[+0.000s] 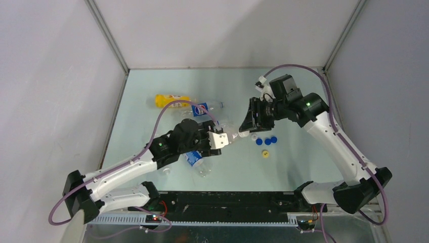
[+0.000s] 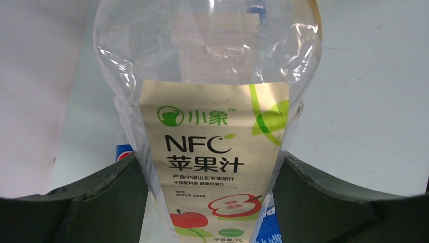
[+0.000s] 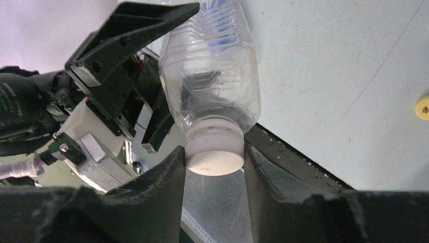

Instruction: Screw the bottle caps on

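Note:
My left gripper (image 1: 226, 137) is shut on a clear bottle with a yellowish apple-juice label (image 2: 212, 152) and holds it off the table, neck toward the right arm. In the left wrist view its fingers (image 2: 101, 202) press both sides of the label. My right gripper (image 1: 246, 129) is opening around the white cap (image 3: 215, 152), which sits on that bottle's neck (image 3: 212, 76). Loose caps lie on the table just right of the grippers: three blue caps (image 1: 267, 142) and one yellow cap (image 1: 265, 154), which also shows in the right wrist view (image 3: 424, 106).
A yellow-orange bottle (image 1: 169, 100) and a blue-labelled clear bottle (image 1: 202, 109) lie at the back left. Another blue-labelled bottle (image 1: 195, 159) lies under my left arm. Grey walls enclose the table on three sides.

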`<act>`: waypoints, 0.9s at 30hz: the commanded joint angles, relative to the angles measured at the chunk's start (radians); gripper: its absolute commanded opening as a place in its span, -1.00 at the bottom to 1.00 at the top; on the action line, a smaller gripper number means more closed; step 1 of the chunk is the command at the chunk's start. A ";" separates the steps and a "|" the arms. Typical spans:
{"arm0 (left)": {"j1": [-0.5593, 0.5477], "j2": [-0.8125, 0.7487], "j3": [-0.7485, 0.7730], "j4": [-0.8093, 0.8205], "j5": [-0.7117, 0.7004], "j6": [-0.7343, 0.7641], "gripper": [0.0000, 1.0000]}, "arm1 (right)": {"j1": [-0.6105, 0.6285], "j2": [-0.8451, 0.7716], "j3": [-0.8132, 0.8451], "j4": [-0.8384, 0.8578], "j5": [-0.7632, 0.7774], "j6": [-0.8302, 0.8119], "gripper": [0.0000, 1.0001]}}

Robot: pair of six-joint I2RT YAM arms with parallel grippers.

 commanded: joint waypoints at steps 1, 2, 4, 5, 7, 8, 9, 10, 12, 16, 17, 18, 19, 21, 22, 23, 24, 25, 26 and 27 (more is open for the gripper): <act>-0.036 -0.010 0.014 0.283 0.046 -0.015 -1.00 | 0.001 -0.028 0.016 0.160 0.011 0.114 -0.03; -0.033 -0.006 0.002 0.283 0.044 -0.022 -1.00 | 0.000 -0.045 0.016 0.171 0.013 0.109 0.09; -0.019 -0.001 -0.018 0.284 0.051 -0.038 -1.00 | 0.000 -0.070 0.016 0.204 0.021 0.087 0.26; -0.006 0.000 -0.029 0.284 0.055 -0.048 -1.00 | -0.002 -0.077 0.016 0.219 0.024 0.074 0.30; 0.009 0.008 -0.042 0.279 0.063 -0.057 -1.00 | -0.002 -0.095 0.016 0.234 0.029 0.058 0.43; 0.015 0.011 -0.043 0.274 0.070 -0.058 -1.00 | -0.005 -0.102 0.016 0.238 0.029 0.052 0.52; 0.018 0.017 -0.044 0.272 0.080 -0.064 -1.00 | -0.007 -0.105 0.016 0.240 0.030 0.040 0.55; 0.025 0.020 -0.044 0.265 0.087 -0.067 -1.00 | -0.009 -0.113 0.016 0.242 0.035 0.024 0.62; 0.036 0.030 -0.041 0.262 0.115 -0.085 -1.00 | -0.015 -0.129 0.016 0.254 0.039 -0.008 0.89; 0.068 0.050 -0.033 0.233 0.207 -0.144 -1.00 | -0.041 -0.176 0.014 0.297 0.013 -0.139 0.99; 0.074 0.056 -0.028 0.225 0.244 -0.165 -1.00 | -0.047 -0.191 0.013 0.301 0.005 -0.167 0.99; 0.087 0.060 -0.023 0.218 0.267 -0.174 -1.00 | -0.059 -0.198 0.012 0.304 -0.008 -0.231 0.99; 0.095 0.070 -0.010 0.203 0.313 -0.191 -1.00 | -0.066 -0.216 0.008 0.306 -0.012 -0.264 0.99; 0.119 0.083 0.012 0.180 0.392 -0.214 -1.00 | -0.094 -0.252 -0.020 0.324 -0.049 -0.354 0.99; 0.142 0.087 0.027 0.173 0.417 -0.229 -1.00 | -0.112 -0.267 -0.053 0.353 -0.093 -0.433 0.99; 0.148 0.094 0.035 0.158 0.469 -0.236 -1.00 | -0.121 -0.300 -0.071 0.369 -0.104 -0.450 0.99; 0.162 0.098 0.051 0.152 0.493 -0.250 -1.00 | -0.132 -0.315 -0.107 0.401 -0.121 -0.495 0.99; 0.169 0.104 0.057 0.145 0.545 -0.259 -1.00 | -0.142 -0.345 -0.122 0.415 -0.146 -0.520 0.99; 0.184 0.113 0.070 0.143 0.595 -0.275 -1.00 | -0.144 -0.358 -0.151 0.439 -0.158 -0.559 0.98; 0.191 0.116 0.075 0.141 0.617 -0.284 -1.00 | -0.148 -0.377 -0.160 0.447 -0.188 -0.582 0.97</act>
